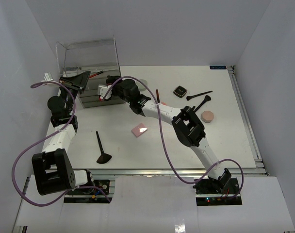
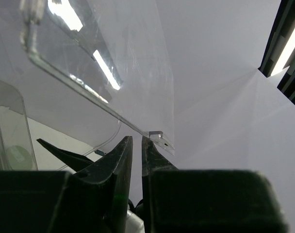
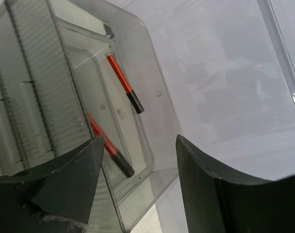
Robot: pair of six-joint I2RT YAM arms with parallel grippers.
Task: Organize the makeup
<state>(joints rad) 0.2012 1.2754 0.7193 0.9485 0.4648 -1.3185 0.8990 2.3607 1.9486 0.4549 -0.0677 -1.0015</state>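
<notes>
The makeup lies about the table: a pink square compact (image 1: 139, 129), a black square compact (image 1: 180, 91), black-handled brushes (image 1: 101, 145) (image 1: 199, 95), a beige puff (image 1: 207, 116) and a red-and-black stick (image 1: 158, 95). In the right wrist view, two red-and-black sticks (image 3: 123, 82) (image 3: 108, 148) lie in a clear tray of the drawer box. My right gripper (image 1: 107, 86) (image 3: 138, 160) is open and empty just above that tray. My left gripper (image 1: 73, 80) (image 2: 136, 141) is at the box's left side, its jaws nearly together with nothing seen between them, beside a clear lid corner (image 2: 159, 137).
The tall clear drawer box (image 1: 89, 63) stands at the back left against the wall. A rail (image 1: 244, 116) runs along the table's right edge. White walls close in the left, back and right.
</notes>
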